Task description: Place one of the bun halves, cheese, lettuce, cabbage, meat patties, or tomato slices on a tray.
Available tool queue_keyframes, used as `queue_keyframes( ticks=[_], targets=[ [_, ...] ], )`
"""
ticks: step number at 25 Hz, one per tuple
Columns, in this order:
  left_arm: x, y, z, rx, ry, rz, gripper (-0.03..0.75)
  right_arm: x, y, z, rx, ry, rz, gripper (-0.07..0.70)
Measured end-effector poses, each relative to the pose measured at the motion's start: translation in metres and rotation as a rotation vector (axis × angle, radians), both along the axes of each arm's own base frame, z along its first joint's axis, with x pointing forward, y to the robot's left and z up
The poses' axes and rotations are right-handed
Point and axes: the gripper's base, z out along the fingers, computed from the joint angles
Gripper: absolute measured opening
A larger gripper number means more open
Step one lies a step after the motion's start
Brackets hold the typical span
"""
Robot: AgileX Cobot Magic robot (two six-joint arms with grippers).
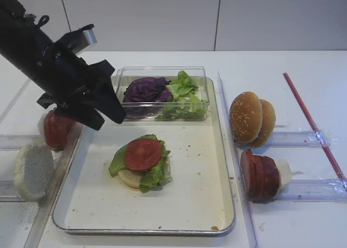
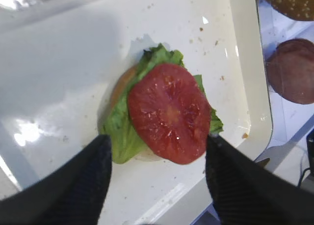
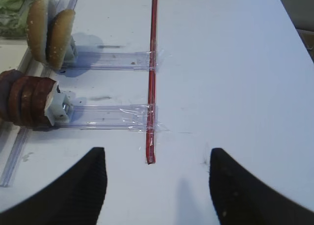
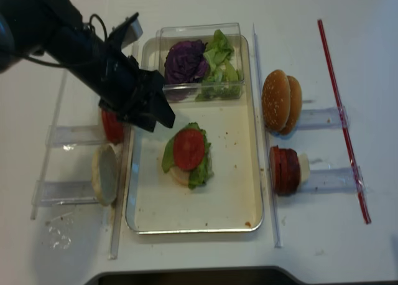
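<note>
A glossy bright-red round tomato slice [image 2: 169, 113] lies on light green wavy lettuce [image 2: 122, 134] mid-floor of the shallow metal tray [image 1: 206, 204]. The black left gripper [image 2: 157, 178] hovers above, jaws spread, empty.

Bare floor along the tray [image 1: 217, 167] near edge and right side; clear box [image 1: 162, 74] blocking its far edge.

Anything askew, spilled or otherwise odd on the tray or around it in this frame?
Only small things. The tomato slice sits off-centre on the lettuce, overhanging the bun half toward one side. Crumbs and a small brown speck dot the tray floor. Otherwise nothing looks tipped, spilled or damaged.
</note>
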Motion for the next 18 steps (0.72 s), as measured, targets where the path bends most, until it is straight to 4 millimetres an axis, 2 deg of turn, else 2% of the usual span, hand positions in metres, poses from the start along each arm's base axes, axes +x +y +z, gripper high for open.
queue_keyframes(
  ticks=[10, 18],
  targets=[
    [0.021, 0.013, 0.041, 0.179, -0.131, 0.059, 0.389, 0.0, 0.0, 0.0, 0.0, 0.0, 0.0, 0.472],
    [0.022, 0.027, 0.054, 0.332, -0.185, 0.089, 0.388, 0.0, 0.0, 0.0, 0.0, 0.0, 0.0, 0.472]
  ],
)
